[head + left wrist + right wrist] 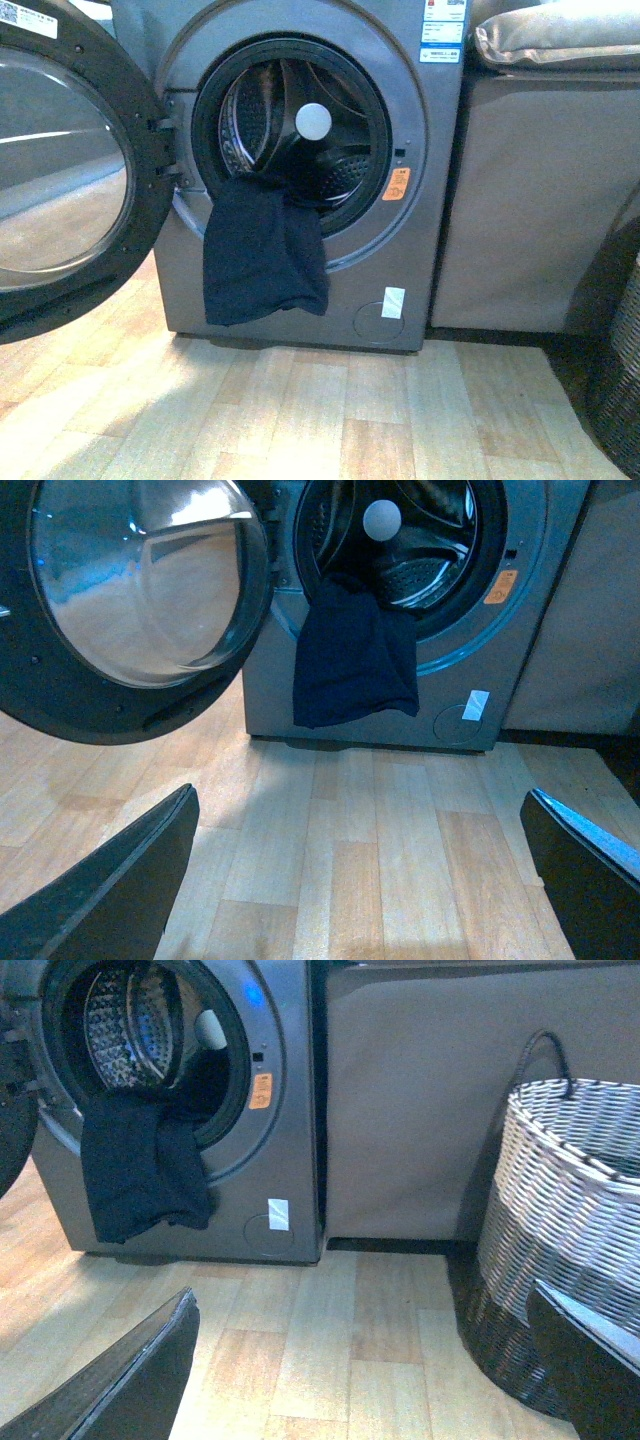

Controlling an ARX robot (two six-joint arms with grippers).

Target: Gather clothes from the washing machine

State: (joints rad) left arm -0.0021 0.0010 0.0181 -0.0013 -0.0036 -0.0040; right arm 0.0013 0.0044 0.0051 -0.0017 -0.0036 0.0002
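A dark navy garment, the clothes (262, 252), hangs limp over the lower rim of the porthole of the dark grey washing machine (420, 200), its lower half draped down the front panel. The same clothes (352, 660) show in the left wrist view and the clothes (140, 1170) in the right wrist view. The machine's round door (60, 170) stands swung open to the left. My left gripper (365, 875) is open above bare floor, well short of the machine. My right gripper (365, 1365) is open too, with nothing between its fingers. Neither arm shows in the front view.
A woven two-tone basket (565, 1220) stands on the floor to the right of the machine, close to my right gripper's finger (590, 1360). A dark grey cabinet (530, 200) sits between machine and basket. Light wood plank floor (320, 420) stretches in front.
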